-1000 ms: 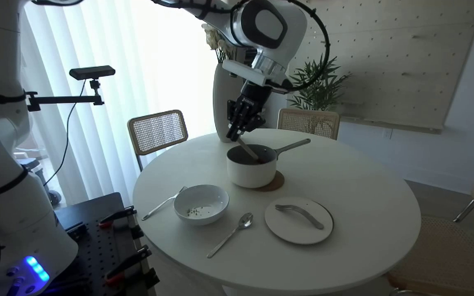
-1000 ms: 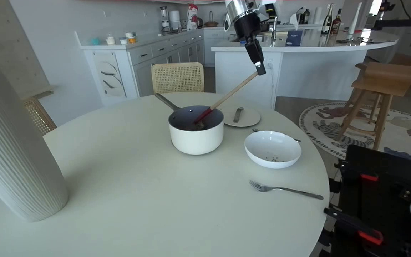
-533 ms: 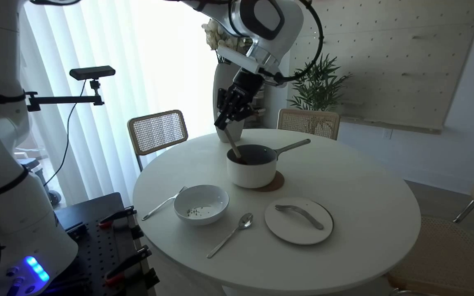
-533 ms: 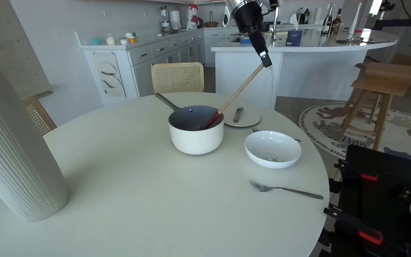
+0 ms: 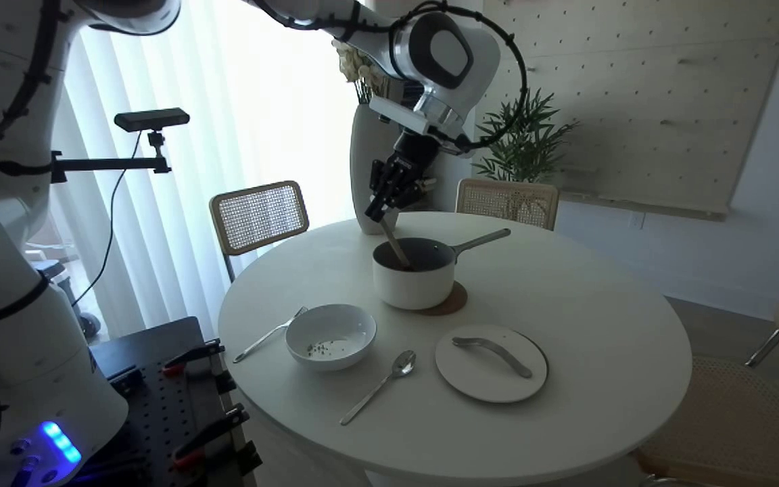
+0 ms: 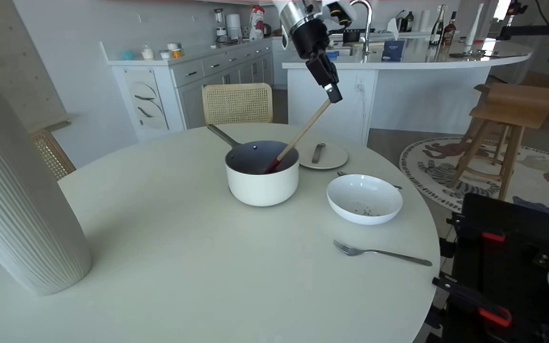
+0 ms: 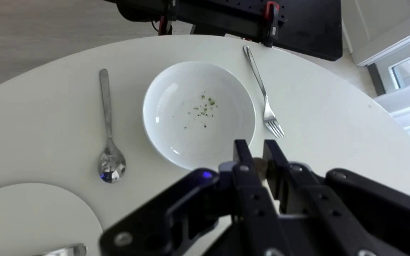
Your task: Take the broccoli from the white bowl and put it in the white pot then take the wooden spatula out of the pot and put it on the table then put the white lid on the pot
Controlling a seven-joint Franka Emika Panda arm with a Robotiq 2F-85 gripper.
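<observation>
On the round table stands the white pot, a brown mat showing at its base, with the white bowl and the white lid near it but apart; the print on a dark blue box in the background is too small to read. The gripper has its jaws nearly together on the handle end of the wooden spatula, whose red end slants down into the pot. Green crumbs dot the bowl's floor; where the broccoli lies cannot be told.
</observation>
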